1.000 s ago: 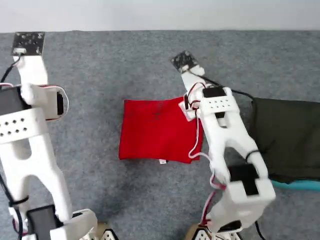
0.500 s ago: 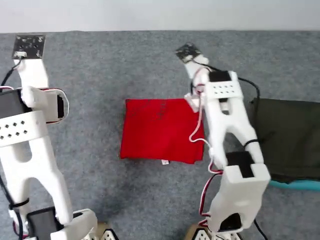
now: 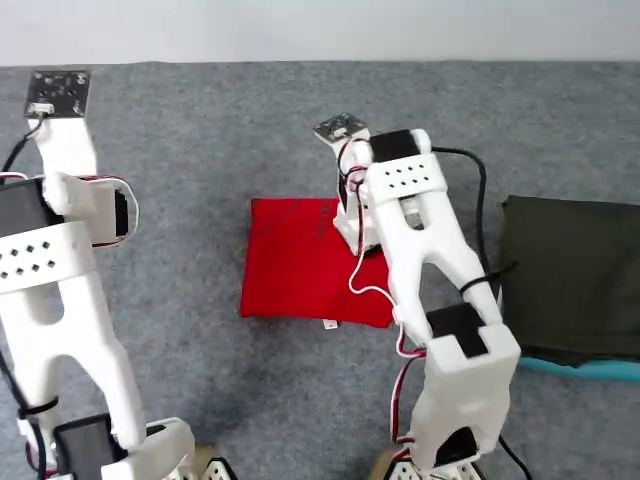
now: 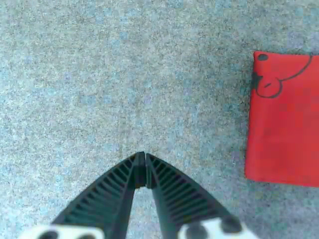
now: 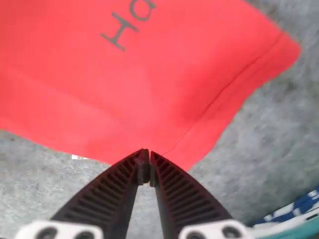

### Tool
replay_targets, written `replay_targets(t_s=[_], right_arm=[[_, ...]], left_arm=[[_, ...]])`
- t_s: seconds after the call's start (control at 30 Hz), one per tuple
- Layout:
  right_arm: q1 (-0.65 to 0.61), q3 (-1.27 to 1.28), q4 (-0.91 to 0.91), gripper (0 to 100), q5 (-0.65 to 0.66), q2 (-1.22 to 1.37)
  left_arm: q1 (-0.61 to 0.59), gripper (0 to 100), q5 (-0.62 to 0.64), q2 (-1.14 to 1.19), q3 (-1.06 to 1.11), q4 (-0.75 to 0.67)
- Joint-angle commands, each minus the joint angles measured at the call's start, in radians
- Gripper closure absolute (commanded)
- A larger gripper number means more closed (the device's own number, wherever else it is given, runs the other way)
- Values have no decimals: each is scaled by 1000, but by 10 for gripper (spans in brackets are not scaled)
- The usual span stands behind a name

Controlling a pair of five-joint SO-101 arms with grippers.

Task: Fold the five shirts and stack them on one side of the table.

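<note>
Grey carpet (image 3: 200,130) | white wall (image 3: 300,30) behind | folded red shirt (image 3: 295,265) | left gripper (image 4: 140,169), right gripper (image 5: 144,167) closed, empty

The folded shirt (image 3: 300,270) is seen in plain red, marked with a dark printed line figure (image 4: 269,84) and a small white tag (image 3: 325,323). The other shirt (image 3: 570,275) is shown in dark olive, with a teal edge (image 3: 590,369) beneath it. The table (image 3: 200,130) is covered in speckled grey. The left arm (image 3: 60,290) and the right arm (image 3: 430,250) are finished in white; their jaws are black and ribbed.
</note>
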Motion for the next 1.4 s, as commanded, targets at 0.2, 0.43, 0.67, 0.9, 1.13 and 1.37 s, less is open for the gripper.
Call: replay_targets(t_s=[0.2,0.43,0.67,0.9,1.13,1.37], right_arm=[[71,-52,8,990,-57,285],[117,-126,62,990,-57,228],[21,-161,42,989,-64,74],[44,-163,22,805,-140,94],[61,-163,-97,679,-341,205],[53,-163,-171,682,-345,361]], left_arm=[[-6,995,5,-32,-4,18],[-6,995,5,-32,-4,18],[-6,995,3,-31,-4,18],[-6,995,-77,-31,-4,18],[-6,995,-101,-31,-2,18],[-6,995,-101,-31,-2,18]])
